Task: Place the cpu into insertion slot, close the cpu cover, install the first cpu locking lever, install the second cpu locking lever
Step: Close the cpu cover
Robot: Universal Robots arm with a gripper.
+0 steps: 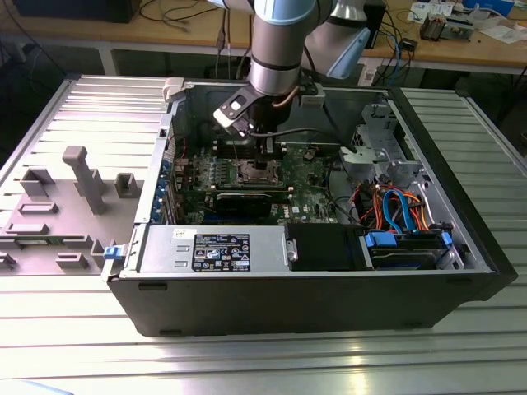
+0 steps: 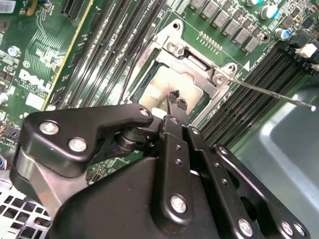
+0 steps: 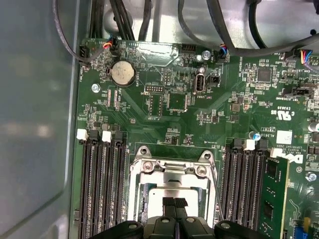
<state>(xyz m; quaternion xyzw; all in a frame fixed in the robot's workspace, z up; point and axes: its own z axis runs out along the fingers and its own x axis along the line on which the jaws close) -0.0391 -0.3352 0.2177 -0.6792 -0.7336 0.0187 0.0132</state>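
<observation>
Ribbed aluminium table (image 1: 272, 366) carries one open computer case (image 1: 313, 300); one grey plastic fixture tray (image 1: 74, 197) lies beside it at the exterior view's left.

Inside the case, one silver power supply (image 1: 214, 247), one blue drive caddy (image 1: 403, 247) and a bundle of orange and blue cables (image 1: 395, 206) sit well apart from the work area. One arm (image 1: 276, 41) reaches down into the case over the green motherboard (image 3: 164, 114). Banks of black memory slots (image 3: 102, 189) flank the socket on two sides. One green memory module (image 3: 278, 189) stands in the outer bank. One coin battery (image 3: 122, 73) sits on the board apart from the socket.

The gripper (image 2: 177, 101) is closed, its two fingertips pressed tip to tip directly over the cpu (image 3: 159, 191). Contact with the chip cannot be told.

The cpu, one flat square with a dull silver-grey top, sits in the insertion slot (image 3: 134, 191). The cpu cover (image 3: 169, 175), one thin silver frame, lies flat over it, and the chip shows through its window.

Two thin wire levers are noted in the second wrist view. One lever (image 2: 269, 92) juts out across the memory slots (the nearest obstruction to the fingers). The other lever (image 2: 127, 79) runs beside the socket's edge.
</observation>
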